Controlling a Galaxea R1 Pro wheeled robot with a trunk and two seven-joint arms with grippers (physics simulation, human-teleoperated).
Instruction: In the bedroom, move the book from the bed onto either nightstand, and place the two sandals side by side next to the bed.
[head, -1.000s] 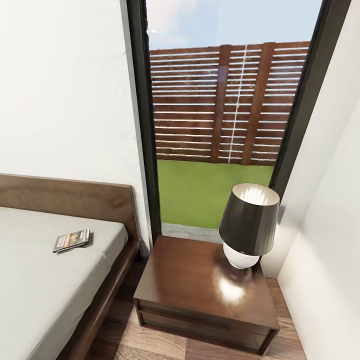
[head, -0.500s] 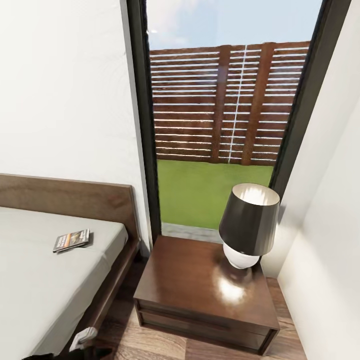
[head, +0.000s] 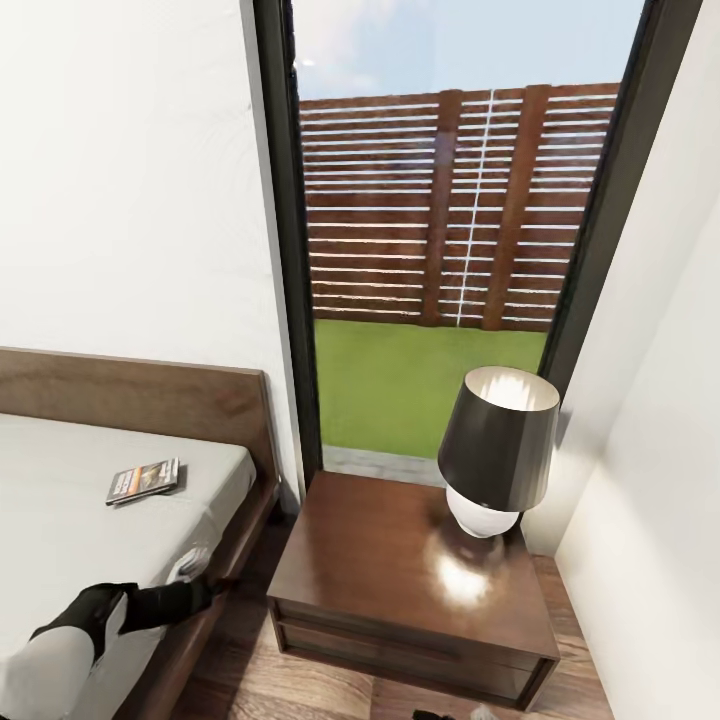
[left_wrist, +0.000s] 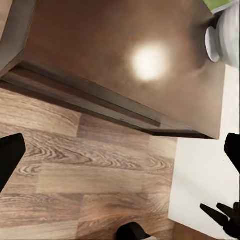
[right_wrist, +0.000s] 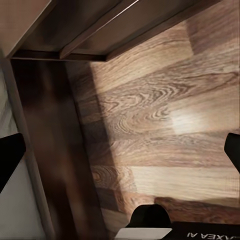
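Inverted "AXEA AI" on robot body (right_wrist: 200, 234)

Lamp, window and fence by the wall

A table lamp (head: 497, 450) with a dark, flared shade and a round white base stands at the back right corner of a low wooden cabinet, its glow reflected as a bright patch on the glossy top. Behind it a tall black-framed window (head: 290, 250) looks out on a green lawn (head: 420, 385) and a slatted brown fence (head: 460, 205) under pale blue sky. White walls (head: 130, 190) flank the window; a wood-plank floor (left_wrist: 95, 170) runs below.
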